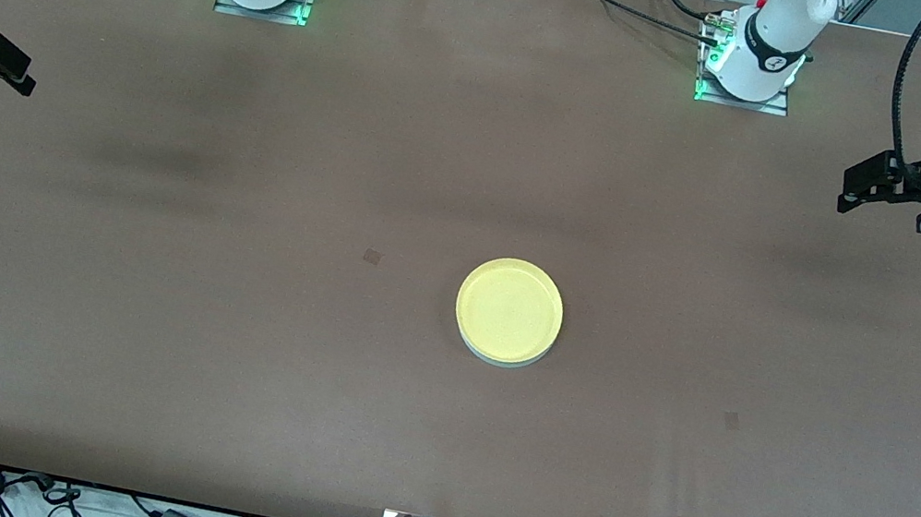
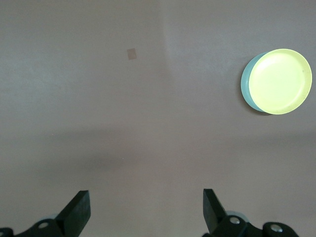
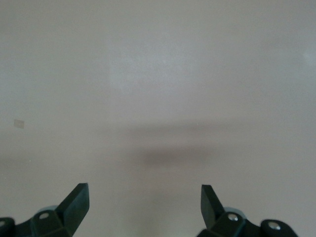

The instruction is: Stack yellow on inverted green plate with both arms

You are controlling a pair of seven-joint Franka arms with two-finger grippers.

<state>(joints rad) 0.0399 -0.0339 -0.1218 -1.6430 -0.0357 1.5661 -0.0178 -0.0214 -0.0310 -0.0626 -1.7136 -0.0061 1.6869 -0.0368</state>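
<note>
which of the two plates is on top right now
The yellow plate is on top, open side up; of the green plate beneath it only a thin edge shows.

The yellow plate (image 1: 509, 307) sits on the green plate (image 1: 502, 360) near the middle of the brown table (image 1: 224, 331), the only thing standing on it. Open table surrounds the stack on every side. The left gripper (image 1: 851, 188) hangs with jaws wide over the left arm's end of the table; the right gripper (image 1: 23, 78), also wide, hangs over the right arm's end. Both are well apart from the stack.
</note>
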